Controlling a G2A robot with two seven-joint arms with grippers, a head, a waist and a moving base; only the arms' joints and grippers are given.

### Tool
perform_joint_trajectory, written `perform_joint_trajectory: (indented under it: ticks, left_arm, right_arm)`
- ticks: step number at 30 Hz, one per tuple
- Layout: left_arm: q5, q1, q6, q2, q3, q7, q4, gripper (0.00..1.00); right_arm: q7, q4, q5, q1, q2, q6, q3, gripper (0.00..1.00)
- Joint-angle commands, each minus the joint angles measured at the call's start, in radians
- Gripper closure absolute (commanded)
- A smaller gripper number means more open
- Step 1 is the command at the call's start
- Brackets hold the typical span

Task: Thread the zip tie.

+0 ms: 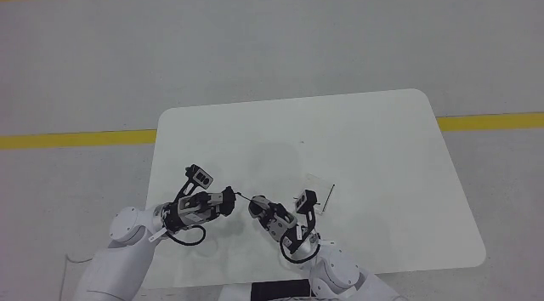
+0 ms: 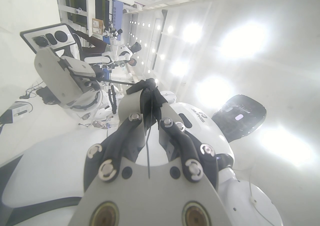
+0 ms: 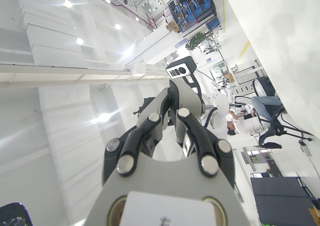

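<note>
Lower centre, the left hand (image 1: 230,200) is pinching the zip tie (image 2: 148,147). The right hand (image 1: 255,207) is gripping it too — fingers closed.

Hanging over robot-side part of table (image 1: 382,131), tips facing: left gripper (image 1: 231,197), right gripper (image 1: 254,207) just beside. Bridging them: zip tie (image 1: 241,196). Lying on table further right, apart: second tie (image 1: 328,197).

Table (image 1: 382,131): white top, matt, smooth. Zip tie (image 2: 149,137): thin black plastic strip, faint sheen. Left gripper (image 2: 148,88): pale grey matt plastic fingers (image 2: 128,109), dull black pads (image 2: 145,102), black links, bright polished metal pins. Right gripper (image 3: 172,92): same grey matt shells, glossier black links, shiny metal pin heads. Floor (image 1: 255,37) around the table: smooth, dull grey, yellow painted lines.
</note>
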Motion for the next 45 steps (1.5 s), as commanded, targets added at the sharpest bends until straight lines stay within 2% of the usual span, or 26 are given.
perform_joint_trajectory:
  ticks: [1,30,45]
  left_arm:
    - [0.000,0.000,0.000,0.000,0.000,0.000,0.000,1.00]
    - [0.000,0.000,0.000,0.000,0.000,0.000,0.000,1.00]
    - [0.000,0.000,0.000,0.000,0.000,0.000,0.000,1.00]
  right_arm:
    - [-0.005,0.000,-0.001,0.001,0.001,0.000,-0.002,1.00]
    - [-0.084,0.000,-0.043,0.018,0.021,0.011,-0.035,1.00]
    - [-0.108,-0.011,-0.054,0.009,0.031,0.004,-0.033,1.00]
